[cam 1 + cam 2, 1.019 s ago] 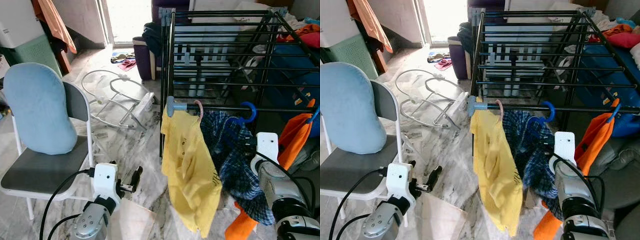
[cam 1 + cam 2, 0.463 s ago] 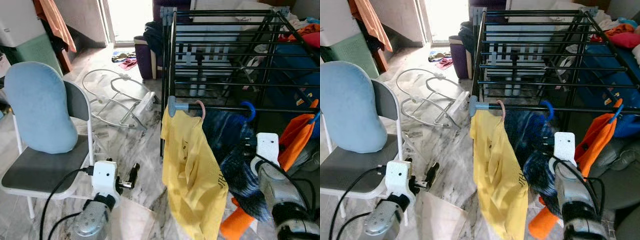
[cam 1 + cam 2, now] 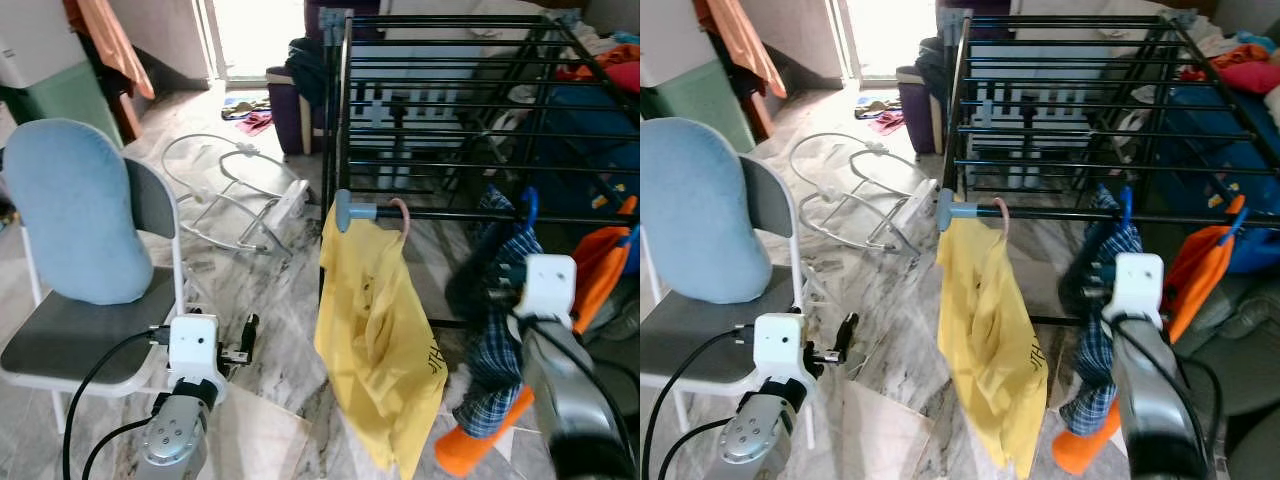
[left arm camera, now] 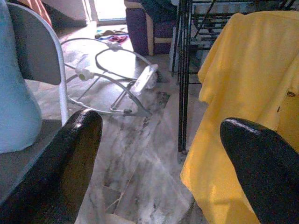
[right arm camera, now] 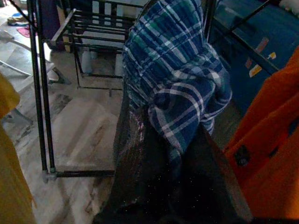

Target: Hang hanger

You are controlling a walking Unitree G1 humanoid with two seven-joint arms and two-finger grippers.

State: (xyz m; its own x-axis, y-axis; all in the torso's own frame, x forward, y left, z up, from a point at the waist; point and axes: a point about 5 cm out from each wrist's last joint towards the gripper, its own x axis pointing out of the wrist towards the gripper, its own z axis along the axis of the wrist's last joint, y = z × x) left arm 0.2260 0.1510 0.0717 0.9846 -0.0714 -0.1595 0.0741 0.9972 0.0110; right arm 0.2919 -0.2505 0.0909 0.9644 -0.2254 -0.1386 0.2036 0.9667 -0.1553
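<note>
While the right claw [image 3: 1095, 290] is clamped on the blue checked shirt [image 5: 175, 88], that shirt hangs from a blue hanger [image 3: 1124, 208]. The hook of the hanger is right up at the front bar of the black drying rack [image 3: 440, 110], but I cannot tell if it is resting on the bar. In the right wrist view the two black fingers [image 5: 135, 154] are pressed into the cloth.

I think the shirt is soft and floppy. It is light, but it will swing and slide if the arm moves fast. The hanger is stiff, so that is the best part to hold, just under the hook. Holding only cloth could let the hanger tip or slip out.

The left claw [image 3: 245, 340] is held well above the floor, beside the chair [image 3: 60, 350]. Its two fingers [image 4: 79, 154] are wide apart and hold nothing.

Now I count. I see one drying rack. I see three hung pieces of clothing at its front: one yellow shirt [image 3: 380, 340] on a pink hanger [image 3: 400, 212], one blue checked shirt, and one orange shirt [image 3: 1200, 270] off to the right. That makes three hangers, I think, though the orange one's hook is hard to see. I see one chair with one blue cushion [image 3: 75, 210] on it.
</note>
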